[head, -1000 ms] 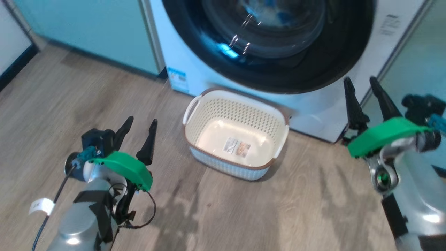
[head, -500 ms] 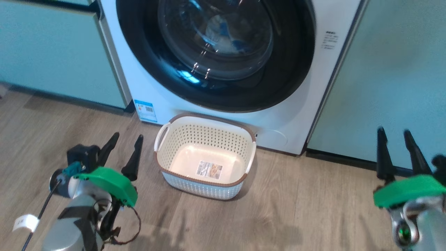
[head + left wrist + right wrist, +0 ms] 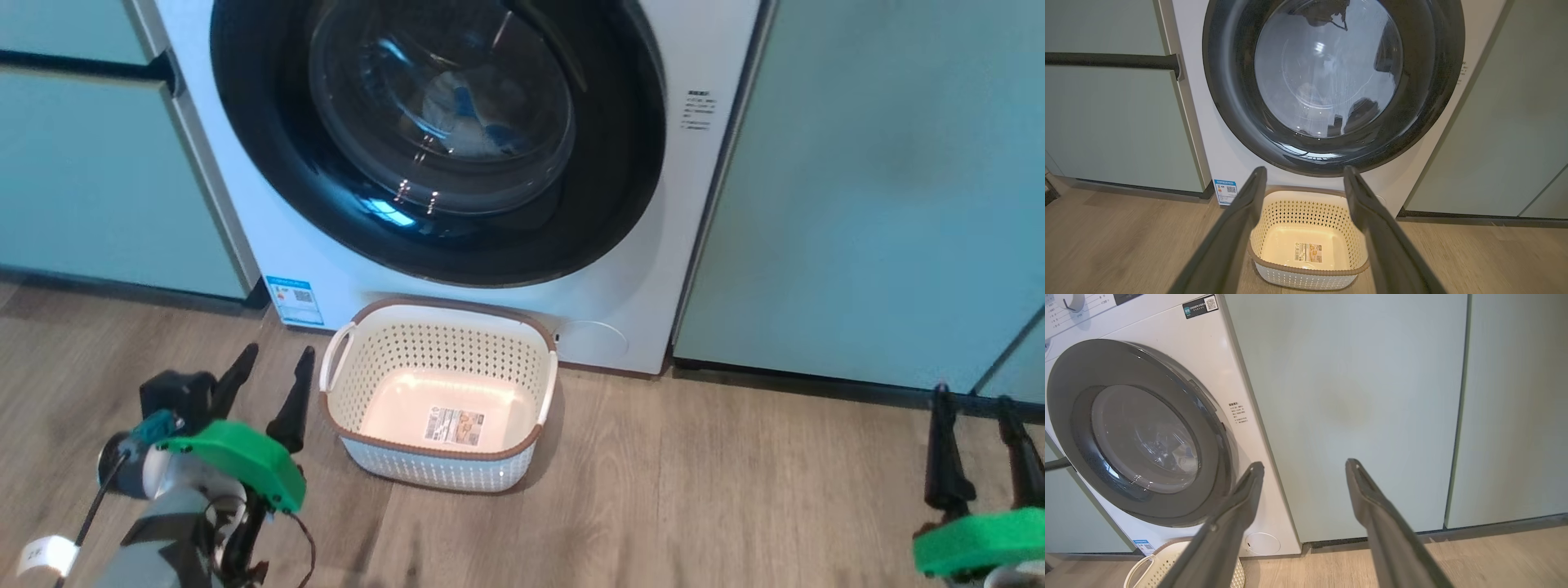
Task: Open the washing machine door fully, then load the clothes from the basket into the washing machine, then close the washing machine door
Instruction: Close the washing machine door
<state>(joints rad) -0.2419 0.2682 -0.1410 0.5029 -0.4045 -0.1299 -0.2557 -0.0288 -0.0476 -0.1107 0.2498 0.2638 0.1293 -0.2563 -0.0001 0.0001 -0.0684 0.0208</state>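
Large round glossy-black-rimmed glass door [image 3: 441,131] looks shut on white front-loading washer [image 3: 702,204], above empty cream perforated plastic basket [image 3: 441,351]. Rigid, slick rim, likely latched: hook right edge, not glass. Your left gripper [image 3: 277,351] and right gripper [image 3: 973,396] both spread, holding nothing.

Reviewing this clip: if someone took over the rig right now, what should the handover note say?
The left pincer is open and empty, above the floor left of the basket.
The right pincer is open and empty, low on the right in front of the teal cabinet.
The basket sits on the floor against the washing machine, empty, with its bottom label bare.
The clothes show as pale fabric with blue behind the glass of the washing machine door, which looks shut.
Done: loading and, apparently, closing.
Left: nothing evident; perhaps check the latch.
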